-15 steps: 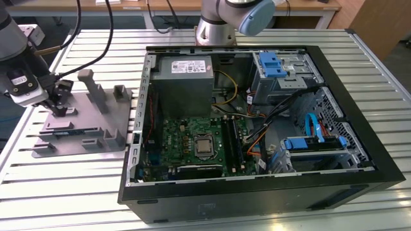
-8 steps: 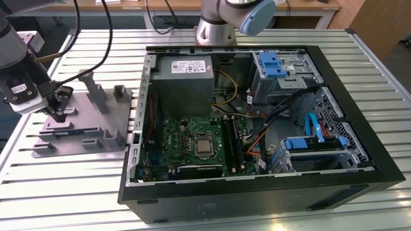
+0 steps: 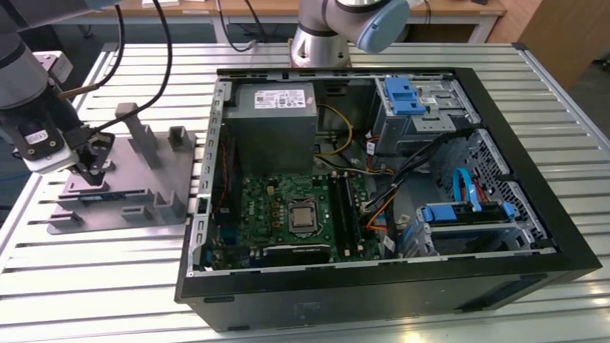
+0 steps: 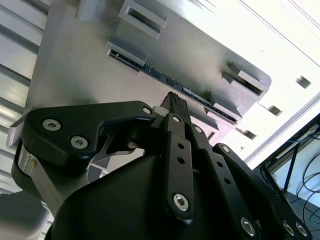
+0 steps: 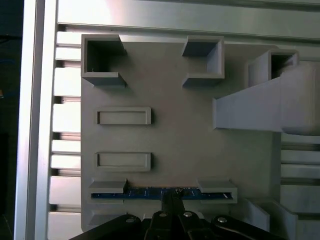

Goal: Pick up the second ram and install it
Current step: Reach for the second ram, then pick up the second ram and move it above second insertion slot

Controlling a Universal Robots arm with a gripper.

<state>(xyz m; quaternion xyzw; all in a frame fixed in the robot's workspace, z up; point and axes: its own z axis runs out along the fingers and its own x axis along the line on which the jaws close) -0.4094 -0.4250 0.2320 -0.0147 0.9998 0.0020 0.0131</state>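
Pick-up step here: the gripper sits at the middle of the second ram, claw drawn narrow, pinching it. The stick stands on edge in 2 holders of the grey fixture plate, beside the open PC case (not lifted yet). Getting it out would call for a straight pull clear of both holders. Only writing: the power supply label, too small to read.

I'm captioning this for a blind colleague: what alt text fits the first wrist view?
The robot's black hand sits at the middle of the second ram, a blue circuit-board stick standing on edge between two holders of a grey fixture plate. Two rectangular pockets beside it are empty, and the plate lies on a slatted metal table.
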